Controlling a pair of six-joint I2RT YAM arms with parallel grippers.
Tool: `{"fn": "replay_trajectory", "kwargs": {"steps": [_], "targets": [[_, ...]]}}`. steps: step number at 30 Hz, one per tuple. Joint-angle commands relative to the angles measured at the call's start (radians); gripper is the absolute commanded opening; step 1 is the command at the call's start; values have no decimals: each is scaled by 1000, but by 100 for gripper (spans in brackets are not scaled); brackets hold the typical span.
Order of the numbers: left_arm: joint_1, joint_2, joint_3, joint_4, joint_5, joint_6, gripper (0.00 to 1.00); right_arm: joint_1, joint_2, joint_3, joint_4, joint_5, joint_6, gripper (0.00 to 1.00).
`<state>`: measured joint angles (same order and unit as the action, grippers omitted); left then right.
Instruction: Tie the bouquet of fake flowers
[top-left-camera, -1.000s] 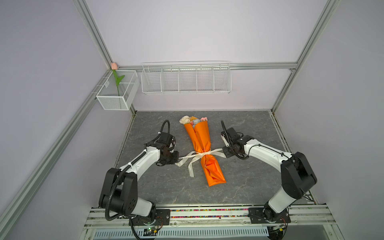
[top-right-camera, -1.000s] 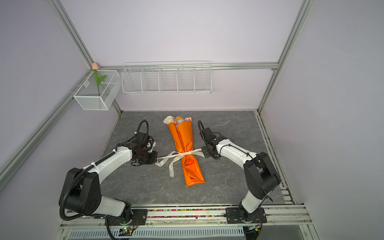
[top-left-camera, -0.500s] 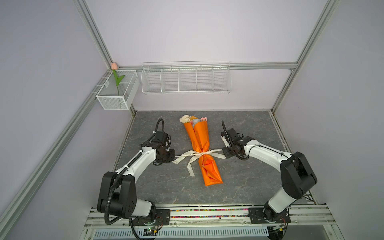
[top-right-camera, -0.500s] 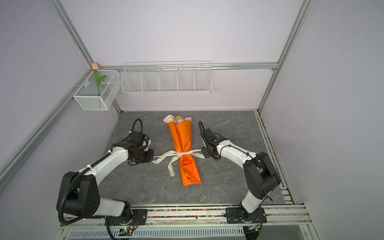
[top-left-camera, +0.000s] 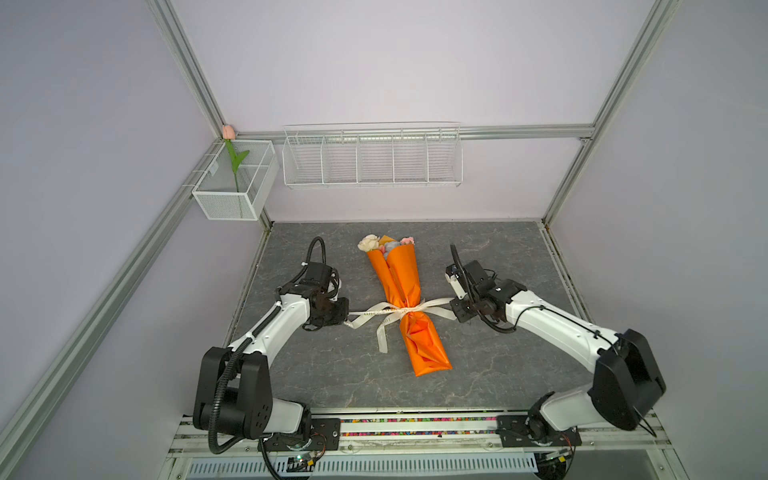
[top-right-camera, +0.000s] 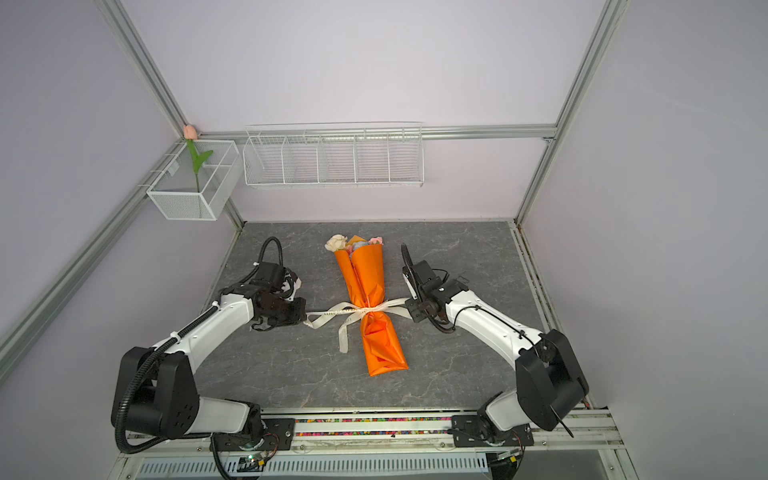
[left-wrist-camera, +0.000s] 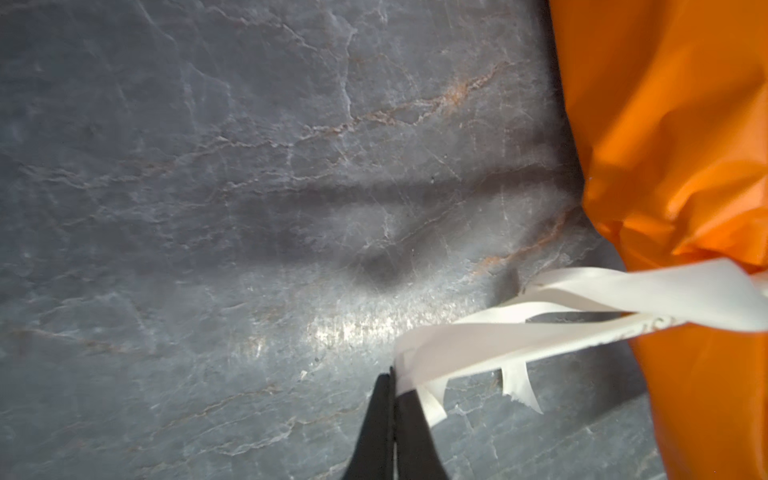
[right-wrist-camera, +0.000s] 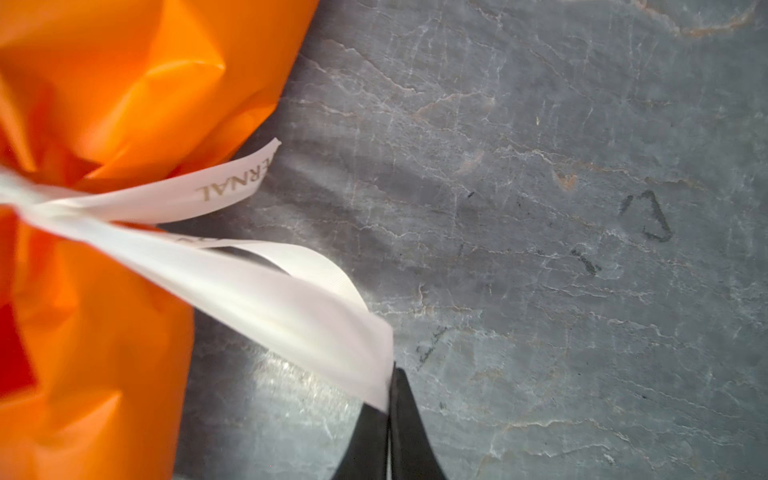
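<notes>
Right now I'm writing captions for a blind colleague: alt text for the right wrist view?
The right gripper, jaws closed, pinches a loop of white ribbon tied around the orange-wrapped bouquet, over a grey stone-patterned table.

In both top views the stems of the bouquet of fake flowers (top-left-camera: 405, 291) (top-right-camera: 368, 286), small cream, pink and pale blue roses, are hidden inside its cone of orange wrapping paper (top-left-camera: 424, 345). The paper's rim half covers the blue bloom. The gold lettering on the cream satin ribbon (top-left-camera: 376, 313) is too small to read there. In the right wrist view only "ERNAL" shows, the word's start cut off at the ribbon's free end.

Both wrist views cut the paper off at their edges. They show only the black fingertips of the left gripper (left-wrist-camera: 392, 376) and right gripper (right-wrist-camera: 390, 376). From above, how the jaws stand is too small to tell. Faint dark scribbles (right-wrist-camera: 646, 216) on the grey stone counter (right-wrist-camera: 540, 104) cannot be read.
</notes>
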<state>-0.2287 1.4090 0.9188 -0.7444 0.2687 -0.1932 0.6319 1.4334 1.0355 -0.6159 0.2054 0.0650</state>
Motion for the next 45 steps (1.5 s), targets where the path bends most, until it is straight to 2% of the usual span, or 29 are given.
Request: {"fn": "replay_trajectory", "kwargs": {"steps": [1, 3, 4, 5, 7, 8, 9, 11, 14, 16, 17, 19, 22, 26, 27, 28, 31, 33, 34, 35, 36, 37, 39, 40, 41, 42, 43, 44, 45], "targets": [[14, -43, 13, -40, 38, 14, 38, 41, -37, -24, -52, -81, -42, 32], [15, -109, 27, -37, 20, -2, 42, 31, -73, -8, -36, -79, -31, 44], [15, -149, 38, -38, -3, -12, 51, 15, -102, -2, -27, -34, -20, 68], [15, -184, 49, -39, -34, -17, 56, -10, -128, 4, -17, 10, -4, 79], [15, -250, 55, -20, -163, -61, 64, -122, -175, 12, 17, 85, 22, 87], [17, -275, 48, 7, -217, -63, 71, -181, -187, 9, 38, 130, 42, 91], [17, -297, 43, 29, -282, -67, 81, -256, -191, -5, 80, 148, 52, 91], [20, -312, 50, 54, -396, -80, 87, -370, -186, -27, 140, 228, 85, 91], [28, -304, 46, 113, -442, -78, 100, -485, -162, -101, 322, 324, 36, 93], [33, -285, -8, 233, -491, -57, 99, -531, -128, -204, 509, 357, -24, 92], [37, -273, -22, 272, -524, -51, 99, -554, -118, -218, 534, 343, -24, 93], [52, -244, -87, 419, -632, -62, 99, -627, -100, -269, 618, 162, -31, 92], [120, -175, -140, 541, -688, -102, 99, -682, -61, -368, 825, 29, -56, 92], [122, -102, -226, 704, -835, 71, 100, -681, 38, -413, 959, -34, -123, 89], [123, -92, -275, 796, -842, 125, 100, -682, 64, -438, 1033, -37, -129, 88], [124, -78, -325, 908, -828, 168, 100, -681, 55, -423, 977, -59, -129, 87], [125, -48, -427, 1164, -801, 241, 100, -685, -16, -519, 1088, -203, -176, 85], [125, -66, -440, 1198, -722, 190, 100, -683, -86, -617, 1217, -296, -141, 89], [126, -76, -464, 1254, -647, 162, 100, -671, -89, -662, 1323, -323, -113, 93], [126, -85, -485, 1294, -566, 176, 100, -645, -79, -663, 1338, -319, -143, 92], [126, -90, -500, 1322, -495, 208, 100, -606, -69, -635, 1288, -258, -183, 88], [125, -83, -508, 1364, -478, 188, 100, -587, -30, -630, 1329, -225, -201, 88], [125, -46, -512, 1430, -434, 243, 100, -604, 24, -610, 1347, -192, -157, 89], [126, -28, -527, 1469, -427, 251, 100, -638, 38, -638, 1401, -227, -131, 89], [127, 5, -536, 1515, -475, 223, 100, -649, 75, -685, 1529, -245, -124, 88], [130, 55, -561, 1606, -487, 213, 99, -638, 128, -740, 1694, -220, -132, 88], [131, 121, -593, 1736, -462, 229, 99, -619, 130, -755, 1735, -152, -135, 88], [132, 168, -612, 1856, -466, 247, 99, -599, 98, -730, 1634, -71, -129, 88], [131, 125, -598, 1757, -489, 225, 99, -580, 84, -682, 1516, 45, -99, 88]]}}
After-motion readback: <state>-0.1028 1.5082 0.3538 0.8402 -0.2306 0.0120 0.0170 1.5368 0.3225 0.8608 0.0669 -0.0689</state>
